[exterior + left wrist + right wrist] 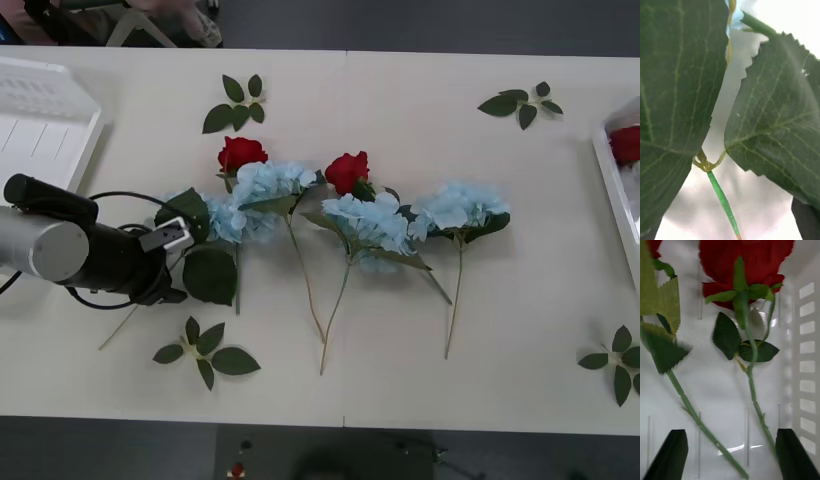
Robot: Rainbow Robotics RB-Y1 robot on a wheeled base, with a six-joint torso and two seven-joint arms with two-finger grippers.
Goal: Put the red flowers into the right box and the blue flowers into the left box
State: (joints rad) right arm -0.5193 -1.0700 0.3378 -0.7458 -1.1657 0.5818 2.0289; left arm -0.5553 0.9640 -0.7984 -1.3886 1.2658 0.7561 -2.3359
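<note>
A: Front view first. You have two red flowers (242,154) on the table (420,200), one near the left of the row and one at the middle, each a deep-red bloom lying just behind the blue ones.

B: And the blue flowers (370,222)?

A: Count four pale fluffy clusters in a row across the table, long stems trailing toward you. Four loose leaf sprigs (205,349) lie around them. The left box (40,125) sits at the far left edge, the right box (618,185) at the far right, a red bloom inside it.

B: Your left arm?

A: Low over the leftmost blue cluster's leaves.

B: Right wrist view?

A: Right gripper (730,455) spread wide, black fingers (670,453) apart, empty. Beneath it, inside the slotted white box, you see two roses: red blooms, green stems, dark serrated leaves.

B: Left wrist view?

A: Left gripper (730,225): two big veined leaves press close, one green stem between them. Its claw is spread wide.
</note>
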